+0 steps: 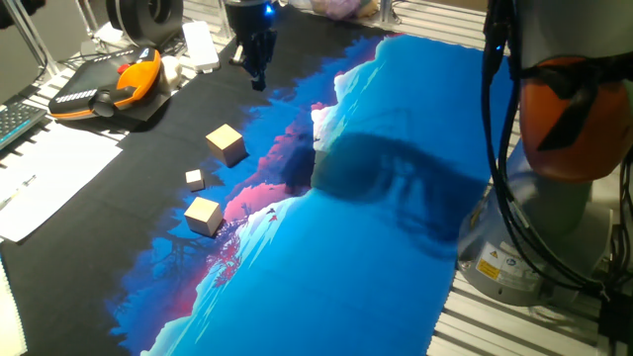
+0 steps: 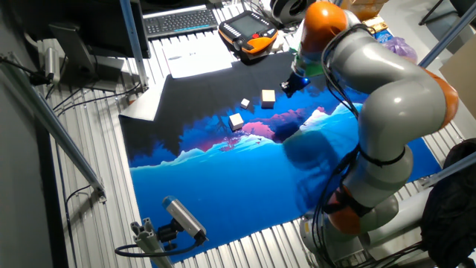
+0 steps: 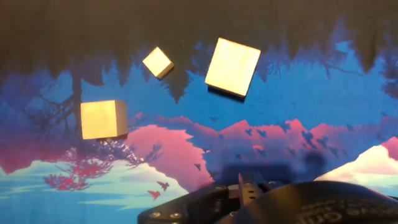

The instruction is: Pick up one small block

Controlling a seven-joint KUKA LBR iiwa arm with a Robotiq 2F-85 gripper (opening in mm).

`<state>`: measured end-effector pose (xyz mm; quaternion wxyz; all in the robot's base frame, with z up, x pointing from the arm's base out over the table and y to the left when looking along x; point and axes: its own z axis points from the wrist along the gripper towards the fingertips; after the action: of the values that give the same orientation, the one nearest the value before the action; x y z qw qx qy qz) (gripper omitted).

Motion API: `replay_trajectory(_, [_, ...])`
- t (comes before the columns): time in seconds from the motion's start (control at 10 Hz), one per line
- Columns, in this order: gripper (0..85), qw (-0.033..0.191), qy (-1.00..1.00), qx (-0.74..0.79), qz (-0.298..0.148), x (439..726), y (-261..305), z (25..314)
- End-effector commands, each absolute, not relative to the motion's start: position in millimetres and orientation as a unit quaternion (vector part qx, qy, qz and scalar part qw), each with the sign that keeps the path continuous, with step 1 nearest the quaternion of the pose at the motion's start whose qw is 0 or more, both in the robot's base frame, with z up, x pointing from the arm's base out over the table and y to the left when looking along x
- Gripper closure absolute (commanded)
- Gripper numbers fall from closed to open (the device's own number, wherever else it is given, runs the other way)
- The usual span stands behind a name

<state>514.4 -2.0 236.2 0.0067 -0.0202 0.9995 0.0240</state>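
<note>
Two light-tan wooden small blocks lie on the printed mat: one [image 1: 226,141] on the black part, the other [image 1: 203,215] nearer the front at the pink and blue edge. They also show in the other fixed view [image 2: 268,95] [image 2: 236,120] and in the hand view [image 3: 232,66] [image 3: 103,119]. A much tinier pale cube [image 1: 195,179] [image 3: 158,62] lies between them. My gripper [image 1: 259,79] [image 2: 286,84] hangs above the mat's far side, apart from all the blocks. Its fingers look pressed together and hold nothing.
An orange and black handset [image 1: 109,87] and papers [image 1: 49,173] lie left of the mat. The arm's base [image 1: 554,227] stands at the right. A keyboard [image 2: 182,20] lies at the far left edge. The mat's blue part [image 1: 376,247] spreads to the right.
</note>
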Motion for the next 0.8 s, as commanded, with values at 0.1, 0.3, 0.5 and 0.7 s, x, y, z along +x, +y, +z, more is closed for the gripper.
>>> replay_trajectory(0.1, [85.0,0.009,1.000,-0.013,0.003,514,-2,236])
replay_trajectory(0.3, [51.0,-0.007,1.000,0.018,-0.018,514,-2,236])
replay_trajectory(0.5, [34.0,-0.016,0.999,0.038,-0.016,529,3,226])
replay_trajectory(0.7, [17.0,-0.015,0.998,0.051,-0.019,551,13,205])
